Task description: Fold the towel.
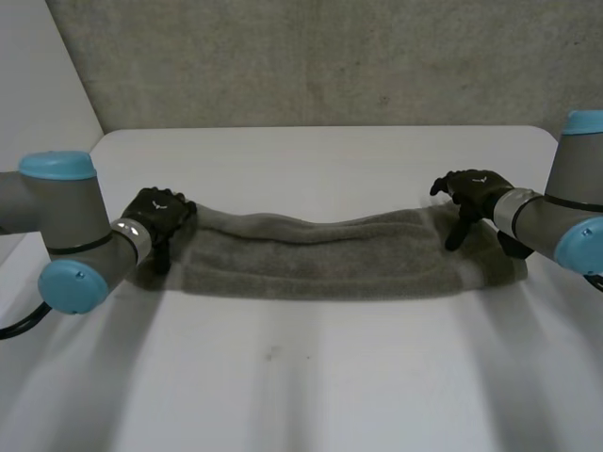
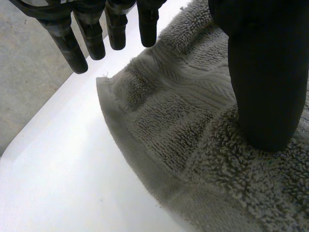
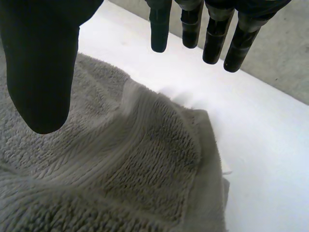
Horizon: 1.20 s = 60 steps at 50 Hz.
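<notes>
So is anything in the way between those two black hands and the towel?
Nothing visible. The left hand is at one end of the towel, thumb seemingly on the cloth; the right hand hangs open just above the other end.

The grey tubular left arm and right arm bear rounded light-blue caps. The matte black left hand and right hand each show a pale winged mark behind the segmented fingers, then a silvery wrist ring.
</notes>
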Motion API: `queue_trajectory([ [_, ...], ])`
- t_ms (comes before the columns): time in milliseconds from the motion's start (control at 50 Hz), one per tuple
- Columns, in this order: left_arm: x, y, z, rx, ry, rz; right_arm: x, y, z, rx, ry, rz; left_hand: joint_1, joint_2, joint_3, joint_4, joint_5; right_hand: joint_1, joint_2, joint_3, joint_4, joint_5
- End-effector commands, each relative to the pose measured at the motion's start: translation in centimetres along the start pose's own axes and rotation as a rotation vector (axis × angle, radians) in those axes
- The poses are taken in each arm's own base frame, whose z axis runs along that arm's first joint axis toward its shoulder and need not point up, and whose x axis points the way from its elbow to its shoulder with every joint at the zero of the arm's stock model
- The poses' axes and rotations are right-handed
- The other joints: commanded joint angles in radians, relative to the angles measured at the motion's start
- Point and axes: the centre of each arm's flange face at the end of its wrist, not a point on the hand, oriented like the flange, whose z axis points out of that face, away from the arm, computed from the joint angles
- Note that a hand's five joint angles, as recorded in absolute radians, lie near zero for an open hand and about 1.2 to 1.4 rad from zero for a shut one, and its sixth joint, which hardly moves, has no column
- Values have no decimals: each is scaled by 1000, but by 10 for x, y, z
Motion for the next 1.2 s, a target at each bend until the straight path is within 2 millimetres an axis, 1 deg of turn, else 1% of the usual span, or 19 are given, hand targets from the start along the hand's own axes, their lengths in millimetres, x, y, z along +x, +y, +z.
queue_trajectory([
  [20,0,-4,-16,-7,5,1,-2,-14,-18,25,-7,-19,3,6,5,4,-21,-56,-49,-39,-55,-63],
  [160,4,-4,-45,-29,22,2,-3,-18,-42,7,-7,-70,15,17,17,16,-9,-56,-49,-39,-55,-63],
  [200,4,-2,-54,-42,26,-1,-7,-12,-55,-27,-15,-124,27,29,29,27,3,-56,-49,-39,-55,-63],
  [260,5,0,-58,-49,27,-3,-7,-6,-60,-50,-19,-146,33,35,35,33,9,-56,-49,-39,-55,-63],
  [360,8,10,-66,-87,38,-13,0,15,-74,-113,-26,-177,39,41,41,39,15,4,11,21,5,-3],
  [480,13,18,-68,-109,52,-17,5,31,-74,-108,-38,-172,39,41,41,39,15,22,29,39,23,15],
  [580,14,24,-68,-124,50,-20,12,47,-65,-68,4,-206,88,90,90,89,64,271,277,288,272,264],
  [660,14,28,-71,-140,49,-24,15,54,-60,-52,24,-239,171,173,173,171,147,363,369,379,363,355],
  [700,14,29,-73,-153,41,-23,15,58,-58,-46,37,-279,253,255,255,253,229,608,614,624,609,600],
  [720,14,29,-73,-153,41,-23,15,58,-58,-46,37,-279,253,255,255,253,229,609,616,626,610,602],
  [760,14,29,-76,-157,33,-22,17,59,-57,-50,56,-307,466,468,468,466,442,936,943,953,937,929],
  [780,14,29,-76,-157,33,-22,17,59,-57,-50,56,-307,467,469,469,468,443,938,945,955,939,931],
  [800,14,29,-78,-161,30,-22,19,60,-57,-62,72,-312,554,557,556,555,530,1124,1131,1141,1125,1117],
  [820,14,29,-79,-164,29,-22,22,59,-58,-70,94,-315,666,668,668,666,642,1166,1172,1182,1166,1158],
  [840,14,29,-79,-164,29,-22,22,59,-58,-70,94,-315,667,669,669,667,643,1166,1172,1183,1167,1159],
  [860,14,30,-81,-170,25,-23,24,58,-60,-76,112,-316,771,774,773,772,747,1166,1172,1183,1167,1159],
  [940,13,31,-86,-180,22,-24,28,56,-64,-84,133,-312,843,845,845,843,819,1166,1172,1183,1167,1159],
  [980,13,32,-93,-188,15,-27,32,51,-72,-77,148,-311,907,910,909,908,883,1166,1172,1183,1167,1159],
  [1200,14,21,-121,-165,8,-24,41,53,-95,-115,176,-335,834,836,836,835,810,1166,1172,1183,1167,1159],
])
